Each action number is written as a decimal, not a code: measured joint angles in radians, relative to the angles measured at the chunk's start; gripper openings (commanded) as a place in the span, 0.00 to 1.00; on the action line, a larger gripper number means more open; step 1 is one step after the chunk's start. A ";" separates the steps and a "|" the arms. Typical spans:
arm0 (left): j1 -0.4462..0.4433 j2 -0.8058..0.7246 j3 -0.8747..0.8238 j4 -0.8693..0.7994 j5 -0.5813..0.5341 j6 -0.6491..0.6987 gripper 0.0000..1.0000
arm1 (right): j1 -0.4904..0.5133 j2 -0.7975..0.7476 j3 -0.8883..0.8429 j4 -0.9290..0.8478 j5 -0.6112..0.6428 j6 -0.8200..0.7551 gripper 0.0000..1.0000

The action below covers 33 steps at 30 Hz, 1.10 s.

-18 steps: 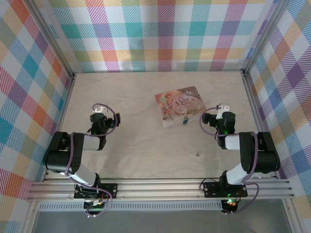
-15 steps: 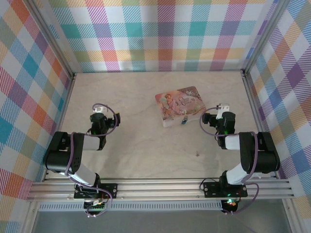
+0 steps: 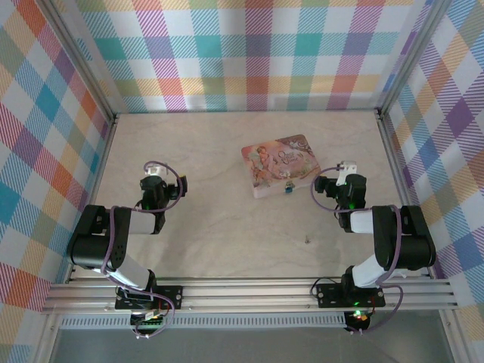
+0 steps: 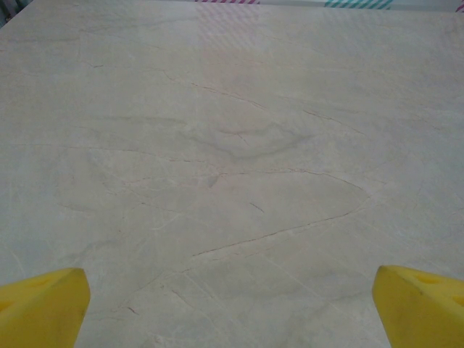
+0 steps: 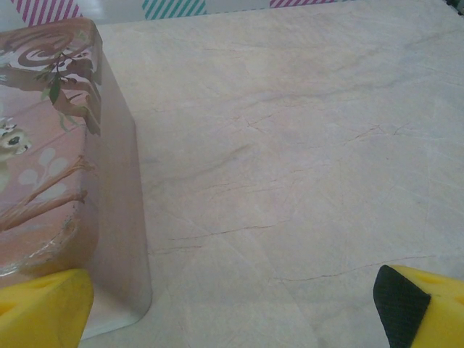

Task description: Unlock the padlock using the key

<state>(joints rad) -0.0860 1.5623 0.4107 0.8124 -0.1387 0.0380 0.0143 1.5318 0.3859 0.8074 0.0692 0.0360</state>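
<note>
Nothing has shifted since the earlier frames: left gripper [image 3: 153,174] and right gripper [image 3: 344,172] both spread wide, both empty.
Item 1, pink tin [image 3: 279,164], lying flat on the table [image 3: 212,227]; taken as the reference. Item 2, padlock [image 3: 288,188], blue, at the tin's near edge, touching or just beside it; too small to tell which. Item 3, key [image 3: 307,240], a dark speck on the near side of the tin, well apart from it, lying loose. Left gripper sits far left of the tin over bare table, apparently parked. Right gripper sits just right of the tin, so judged better placed to reach padlock or key. Overhead view supplies padlock and key together; right wrist view supplies the tin's rounded side wall close beside one fingertip; left wrist view supplies table grain between its fingertips.
</note>
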 measured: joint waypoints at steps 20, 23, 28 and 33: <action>-0.001 -0.358 0.182 -0.476 0.025 -0.268 1.00 | 0.000 -0.421 0.272 -0.768 -0.060 0.152 1.00; -0.010 -0.362 0.222 -0.552 0.098 -0.359 1.00 | 0.000 -0.436 0.273 -0.832 -0.124 0.198 1.00; -0.058 -0.361 0.267 -0.650 0.203 -0.461 1.00 | 0.000 -0.395 0.303 -0.917 -0.206 0.240 1.00; -0.155 -0.356 0.277 -0.688 0.285 -0.542 1.00 | 0.000 -0.340 0.339 -0.962 -0.244 0.266 1.00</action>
<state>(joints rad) -0.2413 1.2064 0.6872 0.1242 0.1459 -0.5045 0.0143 1.1923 0.7250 -0.1547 -0.1745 0.3016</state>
